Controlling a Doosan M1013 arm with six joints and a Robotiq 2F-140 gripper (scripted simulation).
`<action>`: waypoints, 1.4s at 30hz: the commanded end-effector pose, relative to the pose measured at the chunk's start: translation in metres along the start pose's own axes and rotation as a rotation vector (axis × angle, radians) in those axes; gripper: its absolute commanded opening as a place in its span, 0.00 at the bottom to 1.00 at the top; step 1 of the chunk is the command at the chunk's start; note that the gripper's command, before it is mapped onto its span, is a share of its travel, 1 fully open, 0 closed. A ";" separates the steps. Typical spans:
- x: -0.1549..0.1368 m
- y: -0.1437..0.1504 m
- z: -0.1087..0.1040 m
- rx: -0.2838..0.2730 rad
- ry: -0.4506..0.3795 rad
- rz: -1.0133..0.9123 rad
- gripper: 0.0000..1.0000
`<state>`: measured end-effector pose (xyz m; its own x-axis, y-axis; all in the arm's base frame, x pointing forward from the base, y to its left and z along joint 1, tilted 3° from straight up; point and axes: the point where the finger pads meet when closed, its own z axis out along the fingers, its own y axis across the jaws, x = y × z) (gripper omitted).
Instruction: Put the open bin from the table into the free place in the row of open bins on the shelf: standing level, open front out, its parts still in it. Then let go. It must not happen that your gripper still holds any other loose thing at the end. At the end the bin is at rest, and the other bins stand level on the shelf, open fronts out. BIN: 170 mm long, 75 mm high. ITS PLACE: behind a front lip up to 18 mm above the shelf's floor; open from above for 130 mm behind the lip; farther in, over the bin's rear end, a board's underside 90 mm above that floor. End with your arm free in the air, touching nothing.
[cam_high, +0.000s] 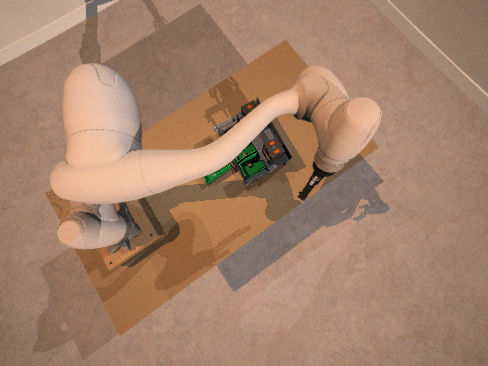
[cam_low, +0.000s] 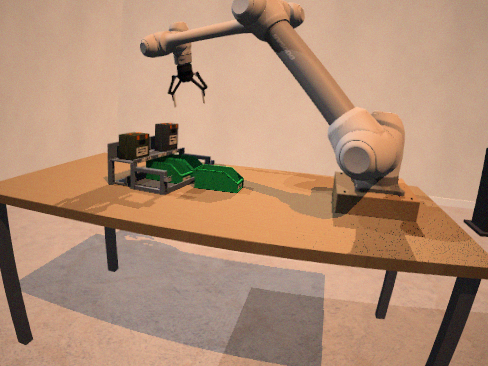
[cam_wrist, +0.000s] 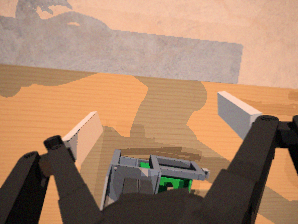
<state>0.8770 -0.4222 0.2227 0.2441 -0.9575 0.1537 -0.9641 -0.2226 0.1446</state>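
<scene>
The loose green open bin (cam_high: 217, 174) (cam_low: 218, 178) stands level on the table, just in front of the grey shelf (cam_high: 227, 123) (cam_low: 163, 185) (cam_wrist: 117, 175). In the top view the arm covers part of it; its parts cannot be made out. Two green bins (cam_high: 252, 168) (cam_low: 170, 168) stand side by side in the shelf's row. The free place shows at the end of the row nearer the exterior camera; the arm partly hides it in the top view. My gripper (cam_high: 302, 196) (cam_low: 189, 103) (cam_wrist: 156, 112) is wide open and empty, high above the shelf and away from the loose bin.
A dark box (cam_high: 250, 106) (cam_low: 133, 146) and another dark box (cam_high: 274, 147) (cam_low: 166, 137) with orange marks stand on the shelf's upper board. Grey side rails bound the row. The table (cam_high: 225, 215) (cam_low: 270, 225) (cam_wrist: 45, 95) carries the shelf and the arm's base block (cam_low: 375, 206).
</scene>
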 end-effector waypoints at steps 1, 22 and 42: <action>0.000 0.000 0.000 0.000 0.000 0.000 1.00; -0.002 0.000 -0.002 0.001 0.001 -0.002 1.00; -0.034 -0.005 -0.041 0.016 0.029 -0.038 1.00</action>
<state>0.8782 -0.3862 0.2517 0.2781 -0.9447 0.1740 -0.9568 -0.2565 0.1365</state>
